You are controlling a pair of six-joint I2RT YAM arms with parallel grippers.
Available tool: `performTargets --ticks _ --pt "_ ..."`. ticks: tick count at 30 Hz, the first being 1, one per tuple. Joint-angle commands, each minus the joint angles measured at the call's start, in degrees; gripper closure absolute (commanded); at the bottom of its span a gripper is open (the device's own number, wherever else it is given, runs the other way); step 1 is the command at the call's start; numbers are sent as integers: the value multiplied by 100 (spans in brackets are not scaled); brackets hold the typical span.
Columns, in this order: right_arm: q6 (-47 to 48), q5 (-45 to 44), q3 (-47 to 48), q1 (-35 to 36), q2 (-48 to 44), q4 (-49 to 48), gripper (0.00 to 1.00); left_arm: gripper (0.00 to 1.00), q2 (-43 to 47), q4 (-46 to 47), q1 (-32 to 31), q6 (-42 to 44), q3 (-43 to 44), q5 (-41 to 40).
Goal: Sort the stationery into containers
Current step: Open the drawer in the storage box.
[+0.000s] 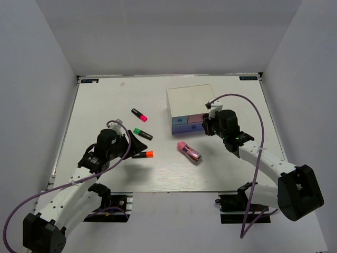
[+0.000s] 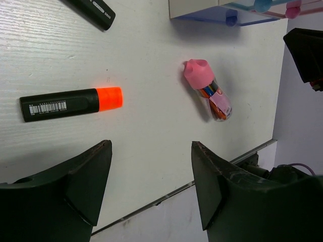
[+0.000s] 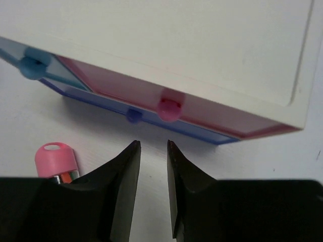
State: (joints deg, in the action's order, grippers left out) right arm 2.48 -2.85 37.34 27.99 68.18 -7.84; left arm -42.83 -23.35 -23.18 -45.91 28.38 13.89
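I see my left pincer above the white tabletop, fingers wide apart, nothing between them. Ahead of the left finger lies the orange highlighter, cap to the right. The pink gadget lies ahead of the right finger. At the top edge are a black highlighter and the box with its knobs.

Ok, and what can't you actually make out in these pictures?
Contents of the drawer box: hidden behind its drawer fronts in every view.
Cap of the green-capped highlighter: cut off by the top edge of the left wrist view.
Body of the pink-capped case: in the right wrist view, covered by the right gripper.
Label print on the orange-capped highlighter: too small, left wrist view.
Right gripper's fingertips: hidden under its own wrist in the top view.
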Motion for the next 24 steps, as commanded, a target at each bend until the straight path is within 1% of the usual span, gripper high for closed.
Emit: performTargets --ticks 1,3,5,8,12,17,20,24 --pt "-854 -269 115 -188 90 203 67 26 20 156 -29 -6 -52 70" --pt "-890 -181 194 -215 203 221 67 26 20 156 -29 -6 -52 70" --pt "-1012 -120 273 -311 318 221 62 26 20 156 -29 -6 -52 70" --pt "-1083 -111 449 -434 564 221 57 26 20 156 -29 -6 0 70" --pt "-1109 153 616 -514 749 46 57 26 20 156 -29 -6 1 70" --pt "-1223 224 870 -593 925 -77 57 26 73 103 -29 -6 1 70" --pt "-1224 548 959 -601 960 -113 57 26 73 103 -29 -6 1 17" --pt "-1311 566 1012 -610 1013 -192 57 26 73 103 -29 -6 1 17"
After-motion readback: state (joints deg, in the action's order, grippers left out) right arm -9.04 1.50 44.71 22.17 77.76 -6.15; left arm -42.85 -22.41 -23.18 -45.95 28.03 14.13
